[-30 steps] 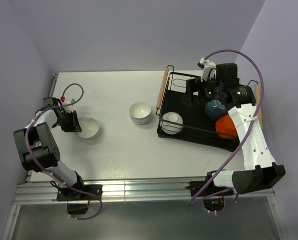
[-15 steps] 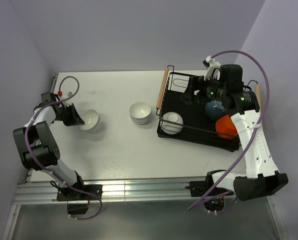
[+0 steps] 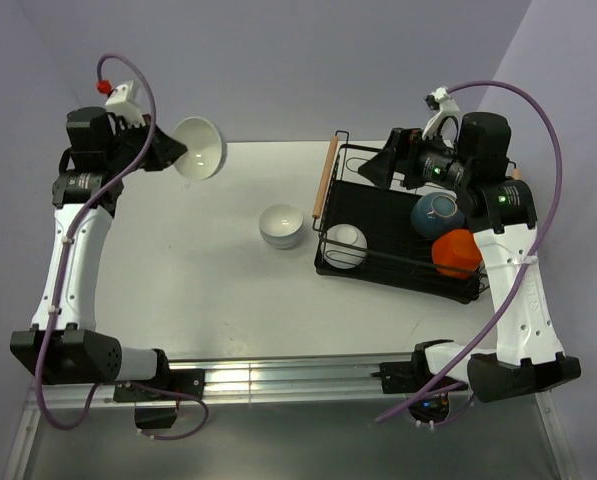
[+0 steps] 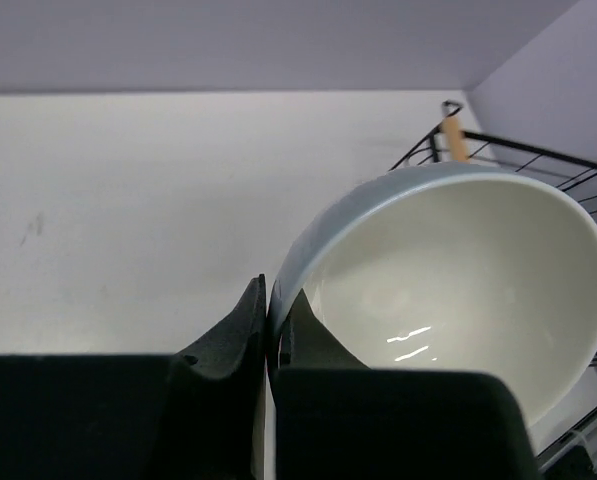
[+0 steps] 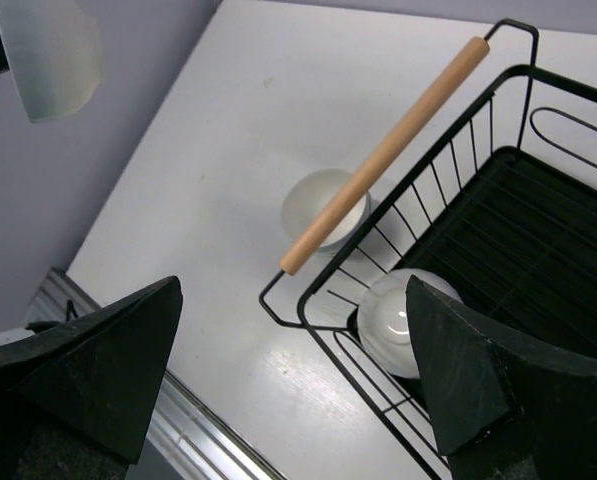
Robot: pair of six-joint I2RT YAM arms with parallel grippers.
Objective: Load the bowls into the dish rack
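- White table point(image 3: 228, 290) under lilac walls, with the rack point(image 3: 378, 212) at its right end; I place everything off that rack
- My left claw point(image 3: 166, 152) is clenched on the rim of a white bowl point(image 3: 200, 148), one finger inside and one outside, well left of the rack and high off the table
- I pinch the rim because, as I judge it, a thin edge is the one part my narrow jaws can span
- That bowl hangs tipped on its side, mouth turned up and away from the rack, which should suit slotting it on edge between the wires
- My right claw point(image 3: 385, 167) hovers over the rack's far left corner, jaws spread wide, grasping nothing; I take it to be keeping clear
- Held bowl: glossy, round, cream-white inside with small glints, its outer wall greyish in shade
- Inside the rack: one white bowl point(image 3: 345, 245) at the near left, a blue bowl point(image 3: 437, 213) upside down toward the right, an orange bowl point(image 3: 455, 252) just nearer than it
- Stacked white bowls point(image 3: 281, 225) sit on the table just left of the rack's wooden handle point(image 3: 324, 178), not yet loaded
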